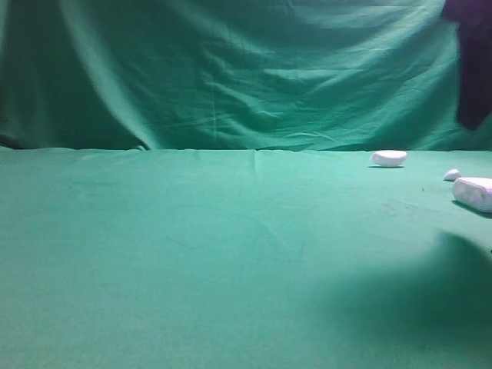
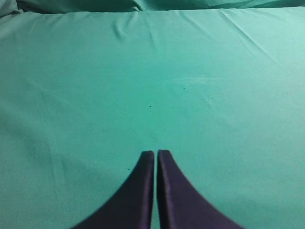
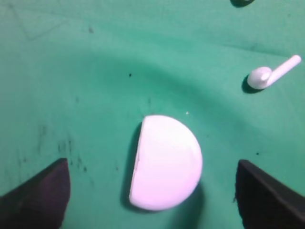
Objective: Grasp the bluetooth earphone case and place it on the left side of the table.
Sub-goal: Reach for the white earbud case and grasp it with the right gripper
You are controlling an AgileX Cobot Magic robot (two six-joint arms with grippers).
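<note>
The bluetooth earphone case (image 1: pixel 474 194) still lies at the far right edge of the table (image 1: pixel 192 246), partly cut off by the frame in the high view, so the grasp and the carry to the left are both still ahead of you. It looks like a smooth white rounded oblong lying on its long side, glossy (probably slippery under the pads).

Just to its left, a little farther back, sits a tiny white earbud (image 1: pixel 452 175), and farther left again a smaller half-oval piece (image 1: pixel 388 158).

Your right gripper (image 3: pixel 152 163) is spread wide and holds nothing. It hangs above a white half-round shape (image 3: pixel 164 162) with one flat edge. I judge this to be the case and not the half-oval piece, though I cannot be sure.

Your left gripper (image 2: pixel 156 152) has its fingers pressed together over bare cloth.
</note>
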